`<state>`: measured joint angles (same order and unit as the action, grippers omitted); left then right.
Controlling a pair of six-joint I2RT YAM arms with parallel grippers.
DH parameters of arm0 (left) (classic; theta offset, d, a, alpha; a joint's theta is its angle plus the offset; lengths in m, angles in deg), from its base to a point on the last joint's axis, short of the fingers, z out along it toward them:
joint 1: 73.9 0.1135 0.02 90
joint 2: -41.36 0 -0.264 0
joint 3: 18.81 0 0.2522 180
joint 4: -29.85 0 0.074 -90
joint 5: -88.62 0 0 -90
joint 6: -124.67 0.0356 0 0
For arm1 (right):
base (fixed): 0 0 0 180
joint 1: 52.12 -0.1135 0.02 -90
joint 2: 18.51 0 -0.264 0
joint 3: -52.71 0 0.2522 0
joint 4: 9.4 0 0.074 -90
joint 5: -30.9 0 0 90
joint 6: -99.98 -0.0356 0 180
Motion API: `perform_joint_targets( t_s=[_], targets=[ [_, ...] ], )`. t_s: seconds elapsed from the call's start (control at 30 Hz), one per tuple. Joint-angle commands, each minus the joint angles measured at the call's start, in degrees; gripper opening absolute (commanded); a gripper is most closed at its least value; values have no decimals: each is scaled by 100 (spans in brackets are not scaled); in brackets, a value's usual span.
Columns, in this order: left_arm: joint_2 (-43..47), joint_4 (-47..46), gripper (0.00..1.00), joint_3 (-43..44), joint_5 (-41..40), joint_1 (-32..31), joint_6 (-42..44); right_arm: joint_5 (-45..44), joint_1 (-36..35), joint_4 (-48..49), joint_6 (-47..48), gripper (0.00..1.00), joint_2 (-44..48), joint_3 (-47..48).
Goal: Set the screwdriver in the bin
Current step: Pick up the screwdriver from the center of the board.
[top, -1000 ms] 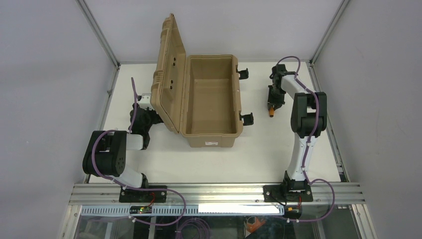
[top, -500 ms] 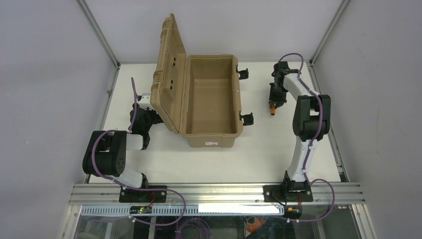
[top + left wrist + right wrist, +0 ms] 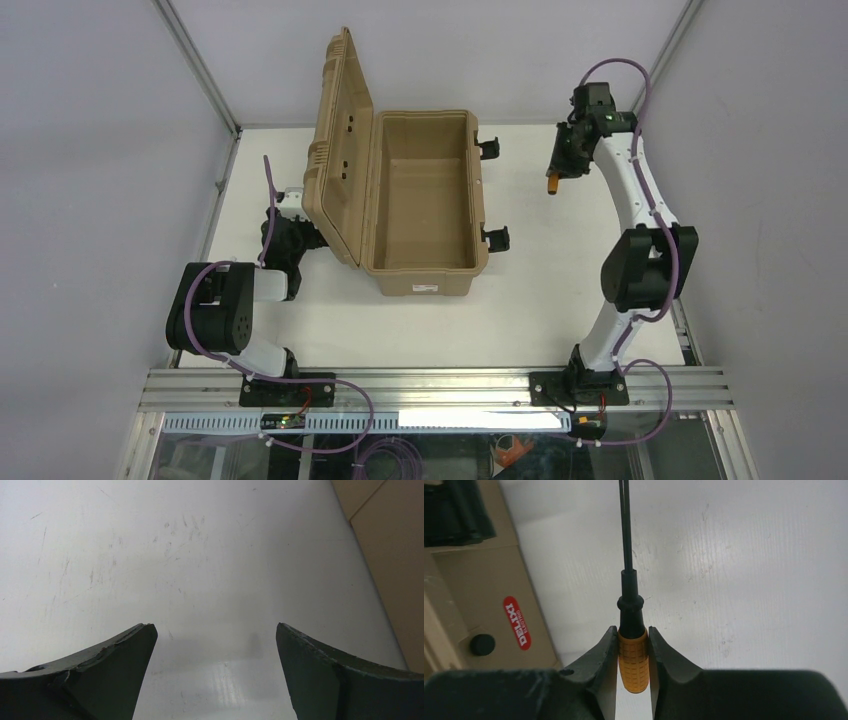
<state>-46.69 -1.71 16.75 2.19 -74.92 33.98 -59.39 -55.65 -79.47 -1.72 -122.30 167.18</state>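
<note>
Right gripper [image 3: 633, 630] clenched on screwdriver [image 3: 633, 660] handle, aloft near table's [image 3: 560, 300] far right corner | left gripper [image 3: 215, 630] released | bin [image 3: 424, 280] open mid-table | advise: carry leftward over rim, keep shaft clear, release low.

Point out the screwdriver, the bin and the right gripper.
screwdriver [image 3: 633, 662]: right wrist view, orange handle.
bin [image 3: 400, 283]: top view, near end wall.
right gripper [image 3: 632, 631]: right wrist view, between its fingertips.

Large tan hard-plastic rectangular bin [image 3: 425, 270] sits mid-table on the flat white table [image 3: 540, 300], hinged ribbed lid [image 3: 340, 140] standing up along its left side. Left gripper [image 3: 215, 627] is low, just left of that lid. Far right, the right gripper [image 3: 562, 162] holds the small orange-handled screwdriver [image 3: 552, 183], well apart from the bin.
</note>
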Motion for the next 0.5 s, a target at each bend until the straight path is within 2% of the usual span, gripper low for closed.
perform_joint_targets(
  t_s=[0.0, 0.47],
  targets=[
    [174, -180, 99, -36, 123, 31, -63, 290, -151, -362, -185, 0, 445, 589],
    [174, -179, 99, -36, 126, 31, -63, 416, -935, -962, -584, 0, 441, 2094]
  ],
)
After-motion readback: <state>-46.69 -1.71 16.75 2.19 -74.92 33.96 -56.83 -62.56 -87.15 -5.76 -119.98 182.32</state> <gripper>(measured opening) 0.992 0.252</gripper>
